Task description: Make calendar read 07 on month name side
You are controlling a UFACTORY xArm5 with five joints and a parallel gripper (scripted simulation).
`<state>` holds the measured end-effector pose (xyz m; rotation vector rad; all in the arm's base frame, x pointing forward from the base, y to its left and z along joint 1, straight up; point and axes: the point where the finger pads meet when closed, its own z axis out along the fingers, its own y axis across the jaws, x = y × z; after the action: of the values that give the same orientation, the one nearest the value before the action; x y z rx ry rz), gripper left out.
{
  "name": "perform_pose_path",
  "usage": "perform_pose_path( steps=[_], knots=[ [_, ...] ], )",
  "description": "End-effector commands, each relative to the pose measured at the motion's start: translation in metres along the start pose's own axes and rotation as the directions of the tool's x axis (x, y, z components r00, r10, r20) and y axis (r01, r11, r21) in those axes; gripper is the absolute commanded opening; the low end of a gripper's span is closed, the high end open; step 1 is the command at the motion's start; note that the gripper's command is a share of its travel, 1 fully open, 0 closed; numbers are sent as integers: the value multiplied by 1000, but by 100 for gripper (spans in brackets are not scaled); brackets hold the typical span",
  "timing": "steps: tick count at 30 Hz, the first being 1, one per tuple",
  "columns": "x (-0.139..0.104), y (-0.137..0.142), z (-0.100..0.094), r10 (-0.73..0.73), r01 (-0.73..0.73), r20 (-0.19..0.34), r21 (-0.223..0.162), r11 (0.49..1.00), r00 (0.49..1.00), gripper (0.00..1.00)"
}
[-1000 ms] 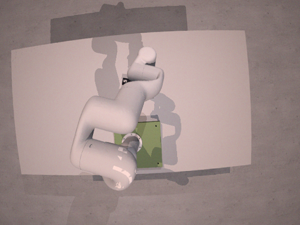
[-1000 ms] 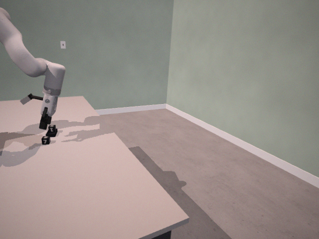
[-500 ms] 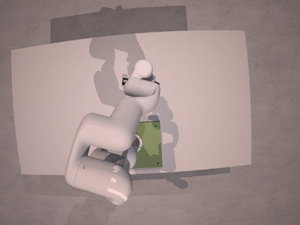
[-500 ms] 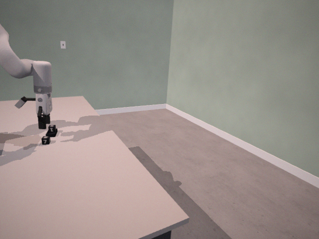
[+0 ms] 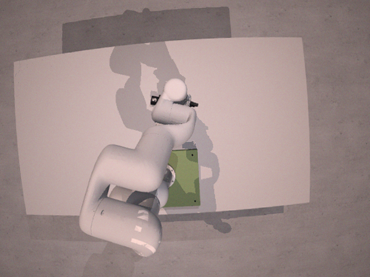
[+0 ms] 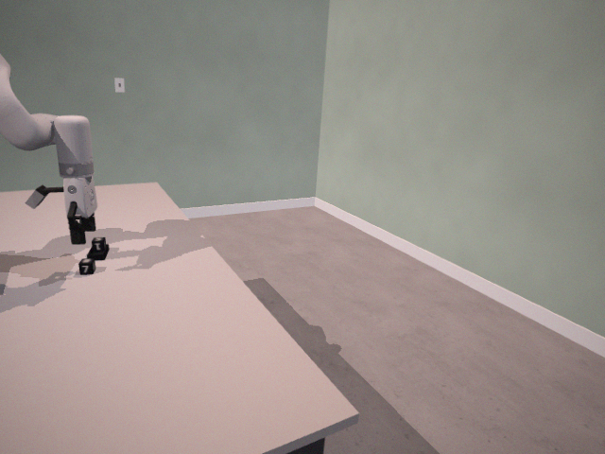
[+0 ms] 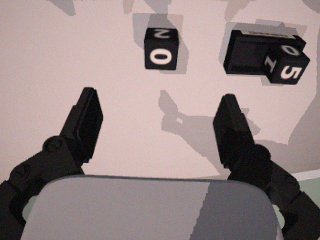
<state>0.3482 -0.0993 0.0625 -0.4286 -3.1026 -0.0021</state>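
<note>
- The gripper (image 5: 189, 102) (image 6: 82, 235) (image 7: 159, 105) is spread wide; its two black fingers stand apart, with nothing pinched between them.
- It hangs above the worktop (image 5: 257, 122) (image 6: 170, 352) (image 7: 30, 75), and it touches neither cube.
- The loose cube (image 6: 87, 266) (image 7: 161, 49) is black and stands on the worktop, outside the tray. The wrist view shows a white 0 on its upper face; the exterior view shows a 7 on a side.
- The tray (image 6: 98, 254) (image 7: 245, 52), also black, is near the loose cube but apart from it. One long side carries a pale strip, too small to read.
- The second cube (image 5: 154, 100) (image 6: 98, 244) (image 7: 290, 70) is at one end of this tray, with the 5 on its upper face. If it stands fully flat there, I cannot tell.
- So the two cubes are not side by side, and the 07 is not set.
- The white arm (image 5: 126, 170) (image 6: 73, 141) reaches over the green base plate (image 5: 192, 181).
- Farther away, a small white plate (image 6: 119, 84) is on the green wall (image 6: 219, 97).
</note>
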Motion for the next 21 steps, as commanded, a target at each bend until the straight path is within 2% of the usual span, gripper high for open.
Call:
perform_pose_path(
  steps=[1,13,21],
  knots=[
    [-1,0,-1,0,0,4,0,1000,1000,100],
    [-1,0,-1,39,-39,4,0,999,999,100],
    [-1,0,-1,255,-255,3,-1,967,967,100]
  ],
)
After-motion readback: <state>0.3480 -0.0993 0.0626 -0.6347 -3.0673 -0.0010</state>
